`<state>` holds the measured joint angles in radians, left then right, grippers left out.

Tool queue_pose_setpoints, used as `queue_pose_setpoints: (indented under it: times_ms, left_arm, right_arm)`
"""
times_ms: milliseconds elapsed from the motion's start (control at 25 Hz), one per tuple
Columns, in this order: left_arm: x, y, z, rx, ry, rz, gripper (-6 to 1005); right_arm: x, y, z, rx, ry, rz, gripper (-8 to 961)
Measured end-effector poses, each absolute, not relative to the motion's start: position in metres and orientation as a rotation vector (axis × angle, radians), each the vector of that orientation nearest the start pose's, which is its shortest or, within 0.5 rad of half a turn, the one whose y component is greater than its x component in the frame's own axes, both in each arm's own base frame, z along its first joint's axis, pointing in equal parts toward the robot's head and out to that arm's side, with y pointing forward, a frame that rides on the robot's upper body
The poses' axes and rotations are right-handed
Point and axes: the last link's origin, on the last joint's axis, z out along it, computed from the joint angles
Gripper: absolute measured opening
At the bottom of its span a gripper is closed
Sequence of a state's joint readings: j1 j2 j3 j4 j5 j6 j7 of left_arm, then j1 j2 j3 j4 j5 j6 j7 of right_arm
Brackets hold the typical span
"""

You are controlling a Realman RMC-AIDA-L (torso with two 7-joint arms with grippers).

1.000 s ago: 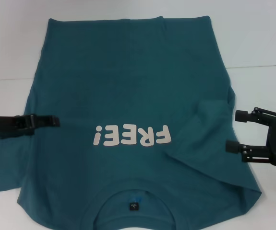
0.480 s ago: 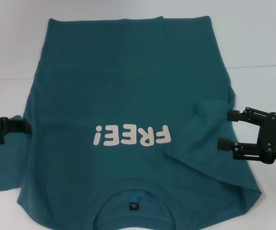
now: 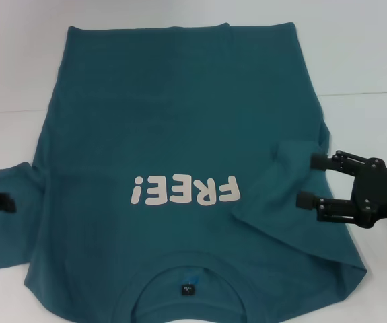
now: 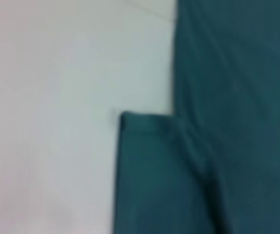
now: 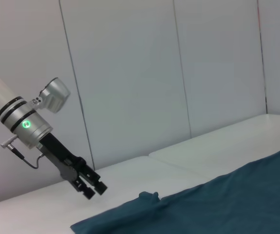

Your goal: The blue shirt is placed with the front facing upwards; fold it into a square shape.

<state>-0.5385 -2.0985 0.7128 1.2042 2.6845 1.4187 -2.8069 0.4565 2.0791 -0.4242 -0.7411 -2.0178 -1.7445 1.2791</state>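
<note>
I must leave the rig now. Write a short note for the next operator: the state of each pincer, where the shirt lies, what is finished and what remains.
Left pincer: at the shirt's left edge, over the left sleeve, holding nothing; fingers look open in the right wrist view.
Right pincer: open, hovering over the right sleeve, gripping nothing.
The blue shirt: flat on the white table, front up, collar nearest the robot.
Done: the right sleeve is folded inward onto the chest.
Left: the left sleeve lies spread outward; fold it in, then fold the body into a square.
</note>
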Motion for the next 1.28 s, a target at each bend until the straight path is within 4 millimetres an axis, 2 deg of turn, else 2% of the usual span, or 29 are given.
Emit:
queue_pose_setpoints:
  times_ms: [280, 600, 880, 1280]
  left_arm:
    - [-0.304, 0.358, 0.084, -1.76, -1.784, -0.063, 874]
    - [-0.305, 0.358, 0.084, -1.733, -1.804, -0.065, 875]
    - [-0.307, 0.357, 0.084, -1.706, -1.83, -0.073, 875]
    - [-0.316, 0.351, 0.071, -1.693, -1.897, -0.014, 875]
  right_arm:
    - [0.282, 0.305, 0.038, -2.647, 0.517, 0.782, 920]
    - [0.274, 0.295, 0.035, -2.827, 0.371, 0.682, 919]
    - [0.27, 0.297, 0.03, -2.857, 0.336, 0.661, 919]
    - [0.265, 0.302, 0.024, -2.887, 0.316, 0.621, 918]
